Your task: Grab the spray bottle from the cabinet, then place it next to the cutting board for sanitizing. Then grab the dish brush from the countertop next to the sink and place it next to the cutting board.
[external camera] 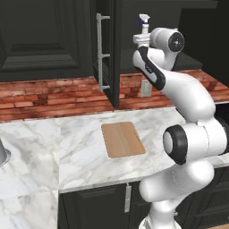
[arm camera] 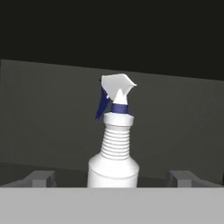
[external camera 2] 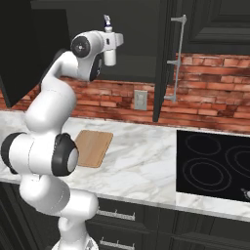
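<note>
The spray bottle (arm camera: 113,144) stood upright in the open cabinet (external camera: 107,53), centred between the tool's (arm camera: 113,178) spread, empty fingers. The first grab was under way; next it needed closing on the bottle's body, then lifting clear.

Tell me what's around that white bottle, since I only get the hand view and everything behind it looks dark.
Observer: The spray bottle stands on a shelf inside the cabinet, whose door hangs open.
Operator: Has the claw grabbed it?
Observer: No. The gripper is open, with one finger on each side of the bottle.
Operator: What's underneath?
Observer: A marble countertop with a wooden cutting board lying flat on it.
</note>
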Tool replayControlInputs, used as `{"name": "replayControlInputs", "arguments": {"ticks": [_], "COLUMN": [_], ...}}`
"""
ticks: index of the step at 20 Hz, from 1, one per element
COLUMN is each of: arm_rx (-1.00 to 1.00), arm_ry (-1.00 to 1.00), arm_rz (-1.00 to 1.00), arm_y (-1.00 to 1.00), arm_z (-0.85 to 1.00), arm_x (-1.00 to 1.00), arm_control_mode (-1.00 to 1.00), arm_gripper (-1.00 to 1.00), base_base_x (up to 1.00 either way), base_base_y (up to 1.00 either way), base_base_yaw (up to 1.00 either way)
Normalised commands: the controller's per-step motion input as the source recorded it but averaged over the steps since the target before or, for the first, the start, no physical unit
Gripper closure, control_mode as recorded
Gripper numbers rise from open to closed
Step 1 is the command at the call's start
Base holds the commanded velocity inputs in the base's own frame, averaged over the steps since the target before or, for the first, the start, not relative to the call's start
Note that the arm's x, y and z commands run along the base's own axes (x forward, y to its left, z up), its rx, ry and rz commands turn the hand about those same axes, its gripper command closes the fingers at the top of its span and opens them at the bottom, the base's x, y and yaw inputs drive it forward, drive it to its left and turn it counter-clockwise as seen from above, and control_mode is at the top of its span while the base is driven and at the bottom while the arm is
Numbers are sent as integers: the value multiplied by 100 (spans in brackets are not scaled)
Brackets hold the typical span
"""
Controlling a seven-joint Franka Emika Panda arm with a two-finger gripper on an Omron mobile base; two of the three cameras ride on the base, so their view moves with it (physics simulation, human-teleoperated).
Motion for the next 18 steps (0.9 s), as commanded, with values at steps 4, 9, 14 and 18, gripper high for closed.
{"name": "replayControlInputs", "arguments": {"ticks": [4, 9, 14, 18], "arm_rx": [0, 0, 0, 0], "arm_ry": [4, 6, 5, 5], "arm_rz": [0, 0, 0, 0], "arm_y": [0, 0, 0, 0], "arm_z": [-19, -17, -1, -7], "arm_x": [16, 22, 33, 32], "arm_control_mode": [-100, -100, -100, -100], "arm_gripper": [-100, -100, -100, -100], "base_base_x": [0, 0, 0, 0], "base_base_y": [0, 0, 0, 0], "base_base_yaw": [0, 0, 0, 0]}}
